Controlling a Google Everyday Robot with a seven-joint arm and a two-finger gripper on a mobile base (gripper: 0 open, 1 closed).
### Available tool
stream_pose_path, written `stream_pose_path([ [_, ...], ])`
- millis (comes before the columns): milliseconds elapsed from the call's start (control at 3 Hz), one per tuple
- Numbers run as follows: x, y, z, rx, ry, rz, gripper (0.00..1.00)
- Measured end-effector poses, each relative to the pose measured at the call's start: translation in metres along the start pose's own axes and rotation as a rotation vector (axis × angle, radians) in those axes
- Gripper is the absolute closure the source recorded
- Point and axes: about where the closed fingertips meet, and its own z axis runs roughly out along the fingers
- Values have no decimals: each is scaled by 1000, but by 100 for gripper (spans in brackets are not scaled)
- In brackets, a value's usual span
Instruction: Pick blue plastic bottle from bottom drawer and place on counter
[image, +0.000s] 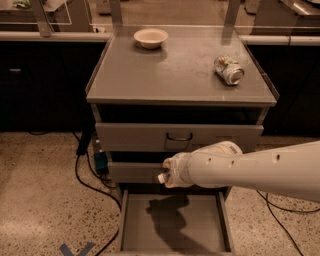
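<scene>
My gripper (171, 171) is at the end of the white arm that reaches in from the right. It hangs in front of the lower drawer front, above the open bottom drawer (200, 232). It is shut on the blue plastic bottle (166, 173), a pale slim shape with its white cap pointing left and down. The drawer floor is bare, with only the arm's shadow on it. The counter (170, 75) is the grey cabinet top above, well higher than the gripper.
A crushed silver can (229, 69) lies on the counter at the right and a pale bowl (151, 37) stands at its back. Two closed drawer fronts (150, 136) sit above the open drawer. Black cables (82, 172) run on the floor at the left.
</scene>
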Motion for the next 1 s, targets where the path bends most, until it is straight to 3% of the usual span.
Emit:
stream_pose_path([
  [333, -20, -46, -50, 73, 2, -44, 100],
  [667, -20, -46, -51, 73, 2, -44, 100],
  [1000, -34, -61, -62, 73, -28, -54, 100],
])
